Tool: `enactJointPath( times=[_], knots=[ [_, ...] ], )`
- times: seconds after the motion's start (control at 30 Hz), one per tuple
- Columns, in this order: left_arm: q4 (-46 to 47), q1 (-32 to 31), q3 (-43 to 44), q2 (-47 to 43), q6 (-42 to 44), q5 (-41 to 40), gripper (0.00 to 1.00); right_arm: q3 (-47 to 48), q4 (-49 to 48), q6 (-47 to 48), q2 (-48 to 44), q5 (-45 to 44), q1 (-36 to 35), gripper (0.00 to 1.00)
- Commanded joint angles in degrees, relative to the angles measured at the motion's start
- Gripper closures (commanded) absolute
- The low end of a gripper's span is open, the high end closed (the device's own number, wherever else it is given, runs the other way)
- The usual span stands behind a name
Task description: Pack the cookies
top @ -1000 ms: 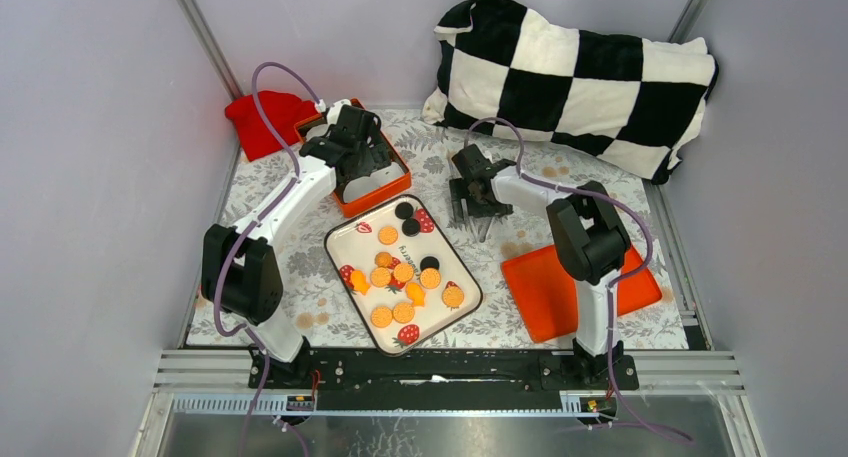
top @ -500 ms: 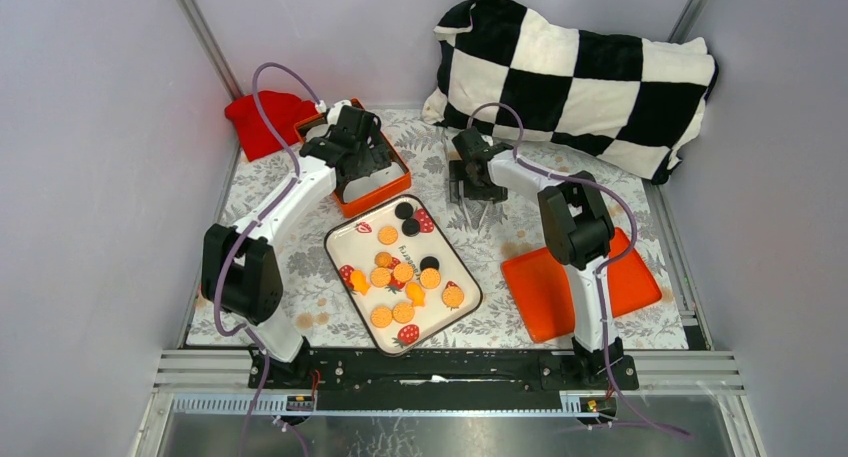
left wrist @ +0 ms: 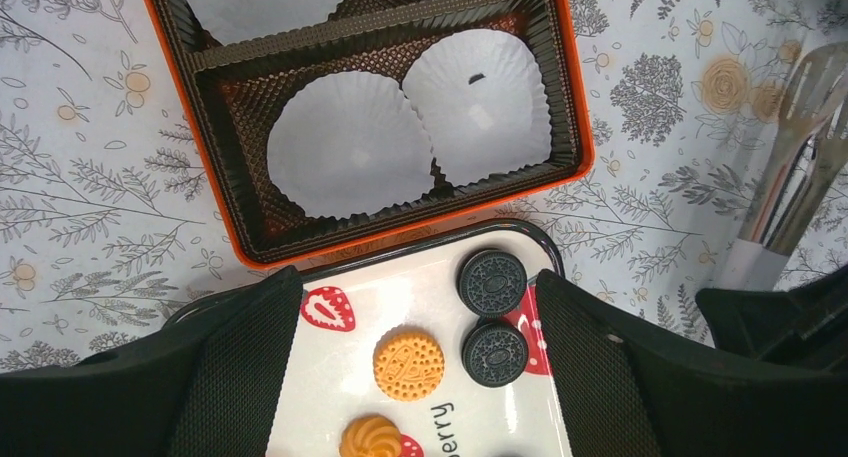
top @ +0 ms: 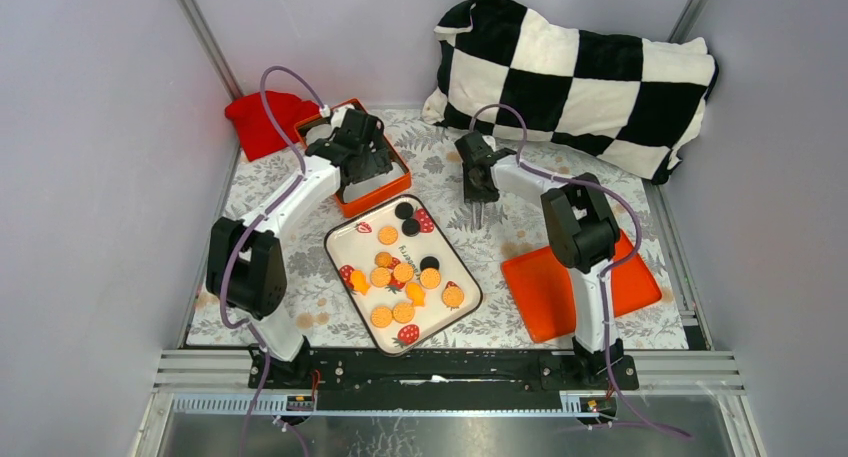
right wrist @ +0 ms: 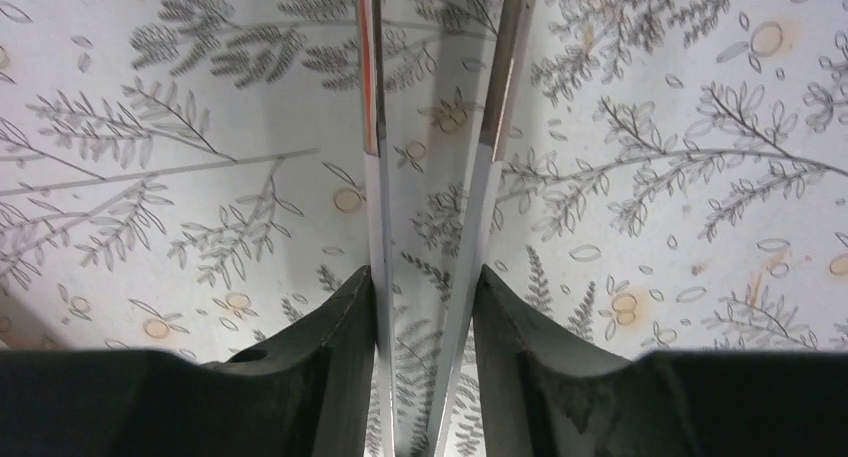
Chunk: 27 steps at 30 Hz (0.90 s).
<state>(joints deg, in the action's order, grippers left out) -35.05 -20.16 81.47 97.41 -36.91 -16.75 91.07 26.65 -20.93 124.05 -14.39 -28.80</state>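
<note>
The cookies point(top: 405, 277), golden-orange discs and a few black ones, lie on a white strawberry-print tray point(top: 352, 245). In the left wrist view two black cookies point(left wrist: 492, 281) and a golden one point(left wrist: 409, 362) lie on the tray's far end. My left gripper point(top: 362, 172) point(left wrist: 412, 297) hangs open above that end, next to the orange box point(top: 372, 203) point(left wrist: 200, 147). The box holds white paper cups point(left wrist: 340, 142). My right gripper point(top: 477, 189) point(right wrist: 425, 287) is shut on metal tongs point(top: 478, 215) point(right wrist: 375, 127) point(left wrist: 800, 157), its fingers pressing both arms, tips pointing down at the cloth.
An orange lid point(top: 535, 287) lies at the right, partly under the right arm. A checkered pillow point(top: 580, 77) fills the back right and a red cloth point(top: 262, 117) sits at the back left behind the box. Grey walls stand on both sides.
My right gripper swung toward the back and closed from wide open onto the tongs. The left gripper kept almost still over the box edge, staying open.
</note>
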Motion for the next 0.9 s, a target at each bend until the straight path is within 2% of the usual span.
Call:
enactJointPath(
  times=[0.0, 0.2, 0.37, 0.6, 0.73, 0.87],
  knots=[
    [2.69, -0.15, -1.95, 1.81, -1.27, 0.25, 0.12, -5.37, 5.64, 2.23, -2.96, -3.22, 0.58, 0.63],
    [2.39, -6.64, -4.72, -0.53, -0.96, -7.45, 0.24, -6.87, 6.7, 3.6, -11.74, -4.74, 0.27, 0.77],
    [4.24, -14.07, -9.71, -2.4, -3.22, -7.24, 0.25, -8.63, 7.25, 3.83, -19.73, -5.54, -0.44, 0.77],
    [4.59, -17.87, -12.74, -2.29, -3.96, -6.13, 0.25, -9.86, 9.71, 3.63, -29.01, -4.98, -1.34, 0.71],
    [7.08, -20.58, -14.56, -1.76, -4.25, -3.81, 0.25, -10.78, 10.3, 3.03, -32.53, -4.59, -1.41, 0.72],
    [11.22, -24.14, -15.56, 0.01, -4.75, -0.44, 0.37, -12.05, 10.47, 2.11, -35.18, -2.99, -1.48, 0.76]
  ],
)
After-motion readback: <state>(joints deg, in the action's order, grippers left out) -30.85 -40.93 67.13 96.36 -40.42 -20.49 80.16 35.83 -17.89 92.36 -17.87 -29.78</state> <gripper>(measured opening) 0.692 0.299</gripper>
